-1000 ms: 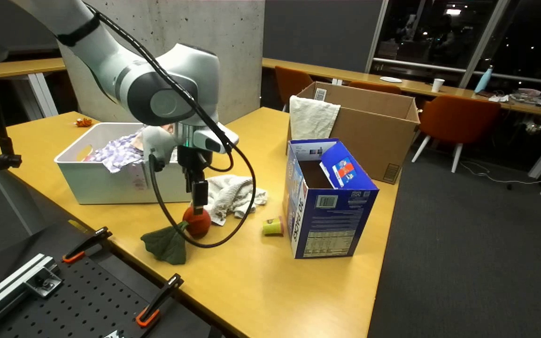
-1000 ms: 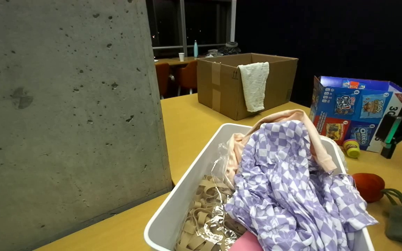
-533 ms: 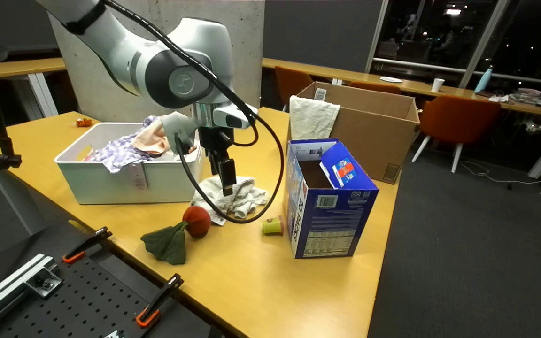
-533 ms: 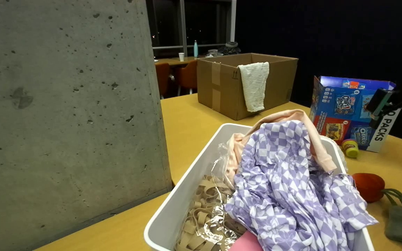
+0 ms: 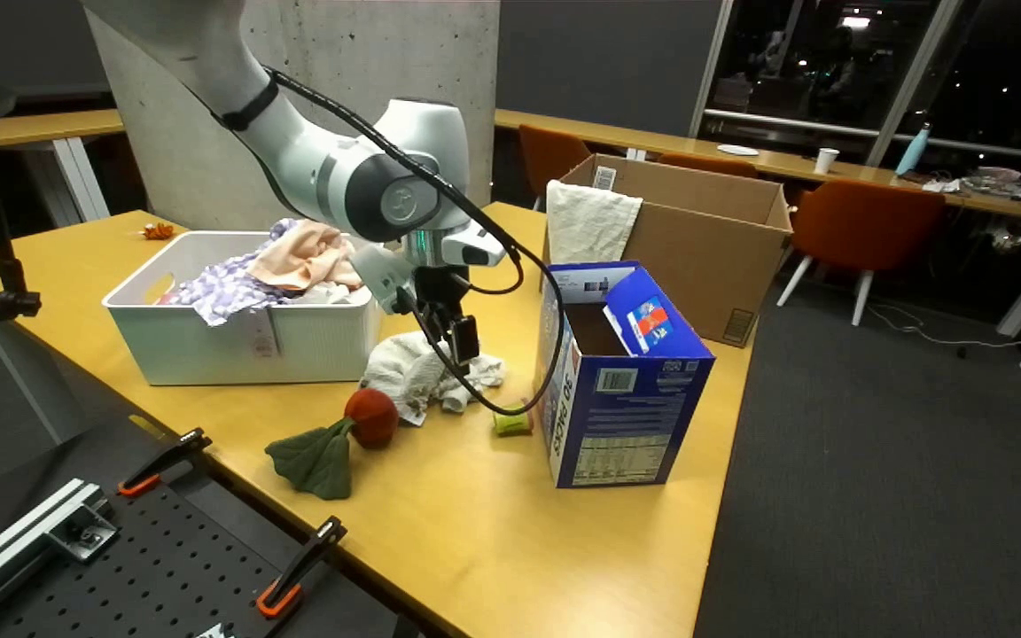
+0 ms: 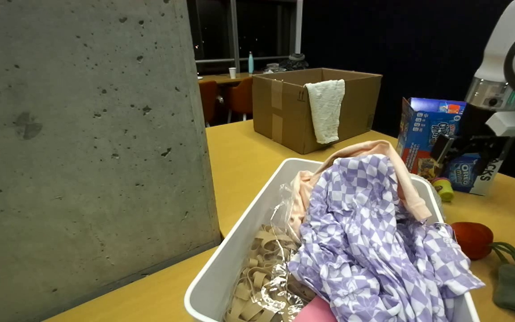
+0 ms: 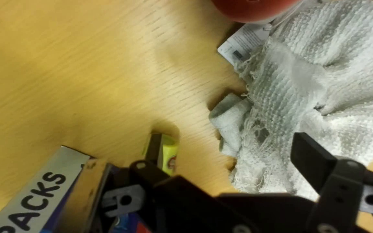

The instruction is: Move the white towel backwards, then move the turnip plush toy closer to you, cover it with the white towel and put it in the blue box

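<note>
**Wide apart, nothing gripped!**

The black two-fingered tool (image 7: 230, 145) hangs spread over the edge of the crumpled white knit towel (image 7: 299, 87). I'd say step one, shifting it back; next, centre and pinch! Just beside, on the yellow wooden table (image 5: 510, 532), lies the round red plush turnip (image 5: 371, 419). The blue cardboard box (image 5: 630, 421) gapes, contents unreadable; the white plastic bin (image 5: 209, 350) holds purple-checked cloth (image 6: 369, 241) and peach cloth (image 5: 302, 255).
</note>
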`<state>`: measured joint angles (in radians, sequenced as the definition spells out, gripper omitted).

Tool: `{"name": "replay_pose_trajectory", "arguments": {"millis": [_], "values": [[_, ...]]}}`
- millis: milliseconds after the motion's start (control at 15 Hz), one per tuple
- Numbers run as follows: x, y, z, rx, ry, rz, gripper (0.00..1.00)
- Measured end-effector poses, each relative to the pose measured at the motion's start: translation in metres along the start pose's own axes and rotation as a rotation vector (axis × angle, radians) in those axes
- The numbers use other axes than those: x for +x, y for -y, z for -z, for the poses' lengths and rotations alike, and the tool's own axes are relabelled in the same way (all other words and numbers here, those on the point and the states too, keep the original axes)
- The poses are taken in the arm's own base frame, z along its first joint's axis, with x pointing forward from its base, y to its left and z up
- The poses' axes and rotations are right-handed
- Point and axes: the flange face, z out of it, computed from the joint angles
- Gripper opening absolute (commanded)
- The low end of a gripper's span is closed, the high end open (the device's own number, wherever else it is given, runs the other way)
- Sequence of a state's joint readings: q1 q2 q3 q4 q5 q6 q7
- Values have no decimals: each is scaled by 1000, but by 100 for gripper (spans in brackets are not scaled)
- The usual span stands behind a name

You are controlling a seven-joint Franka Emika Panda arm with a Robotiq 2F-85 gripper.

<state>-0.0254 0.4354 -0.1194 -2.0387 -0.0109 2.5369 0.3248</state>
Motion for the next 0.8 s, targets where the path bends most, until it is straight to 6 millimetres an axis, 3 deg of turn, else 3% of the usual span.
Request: {"name": "replay_pose_trajectory", "arguments": {"millis": [267,333,800], "values": [[10,31,-18,-3,-4,66,100],[12,39,-21,-2,-5,80,81],[25,56,-44,-4,-4,127,27]]}}
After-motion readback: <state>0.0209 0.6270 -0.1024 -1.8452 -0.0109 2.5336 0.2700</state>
